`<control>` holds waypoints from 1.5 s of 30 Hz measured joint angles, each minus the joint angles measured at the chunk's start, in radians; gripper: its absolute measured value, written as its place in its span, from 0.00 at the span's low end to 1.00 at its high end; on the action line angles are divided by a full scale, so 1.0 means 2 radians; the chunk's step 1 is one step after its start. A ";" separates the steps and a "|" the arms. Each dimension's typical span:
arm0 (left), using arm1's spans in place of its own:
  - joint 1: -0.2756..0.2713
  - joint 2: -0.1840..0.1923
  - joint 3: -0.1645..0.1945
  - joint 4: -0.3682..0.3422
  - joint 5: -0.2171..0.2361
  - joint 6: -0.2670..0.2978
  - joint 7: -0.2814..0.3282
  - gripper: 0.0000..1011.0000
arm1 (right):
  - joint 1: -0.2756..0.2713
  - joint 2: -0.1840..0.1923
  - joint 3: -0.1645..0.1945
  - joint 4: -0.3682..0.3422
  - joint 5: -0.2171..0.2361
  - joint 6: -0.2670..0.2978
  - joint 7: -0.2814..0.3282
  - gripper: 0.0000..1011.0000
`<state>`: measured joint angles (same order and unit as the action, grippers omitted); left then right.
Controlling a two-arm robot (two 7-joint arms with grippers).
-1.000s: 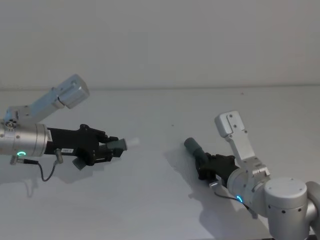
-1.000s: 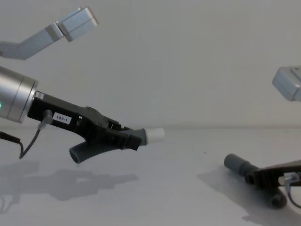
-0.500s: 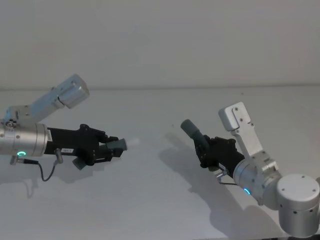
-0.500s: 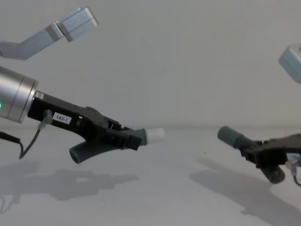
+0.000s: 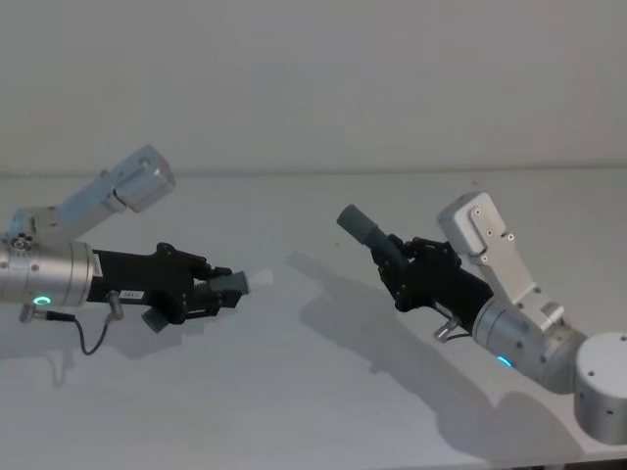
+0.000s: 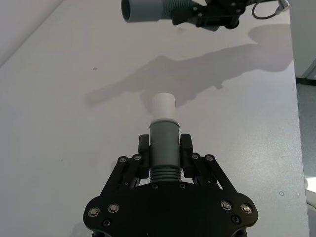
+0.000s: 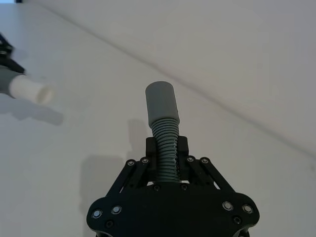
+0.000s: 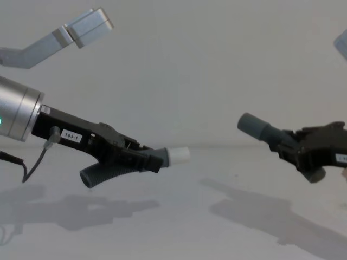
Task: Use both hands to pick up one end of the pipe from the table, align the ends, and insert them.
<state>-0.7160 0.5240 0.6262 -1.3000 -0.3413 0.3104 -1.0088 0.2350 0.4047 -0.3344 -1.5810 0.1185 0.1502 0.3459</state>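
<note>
My left gripper (image 5: 227,292) (image 8: 154,161) (image 6: 164,148) is shut on a ribbed grey pipe piece (image 8: 100,174) and holds it above the table (image 5: 313,401). That piece's white tip (image 5: 260,281) (image 8: 179,156) (image 6: 162,106) sticks out past the fingers toward the right. My right gripper (image 5: 394,266) (image 8: 290,149) (image 7: 167,148) is shut on the other pipe piece (image 7: 165,132), also held in the air. Its smooth grey cuff (image 5: 358,225) (image 8: 252,127) (image 7: 161,101) points up and toward the left. A wide gap separates the two ends, and the cuff sits higher than the tip.
The plain white-grey table stretches under both arms, with their shadows (image 5: 392,338) on it. A pale wall (image 5: 313,88) rises behind the table's far edge. The left arm's silver wrist (image 5: 44,274) shows a green ring light.
My right gripper has lifted its pipe piece off the table and carried it up and leftward, toward the white tip. The left gripper and its piece have stayed still.
</note>
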 joint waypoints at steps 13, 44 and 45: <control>0.000 0.000 0.000 0.000 0.000 0.000 0.000 0.32 | 0.027 0.035 -0.011 0.028 0.009 -0.118 0.079 0.21; 0.000 0.000 0.000 0.000 0.000 0.000 0.000 0.32 | 0.136 0.065 -0.061 0.157 0.096 -0.386 0.309 0.21; 0.000 0.000 0.000 0.000 0.000 0.000 0.000 0.32 | 0.143 0.064 -0.064 0.167 0.102 -0.396 0.323 0.21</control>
<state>-0.7160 0.5240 0.6263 -1.3001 -0.3414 0.3104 -1.0088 0.5212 0.5329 -0.4630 -1.2477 0.3217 -0.6423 0.9926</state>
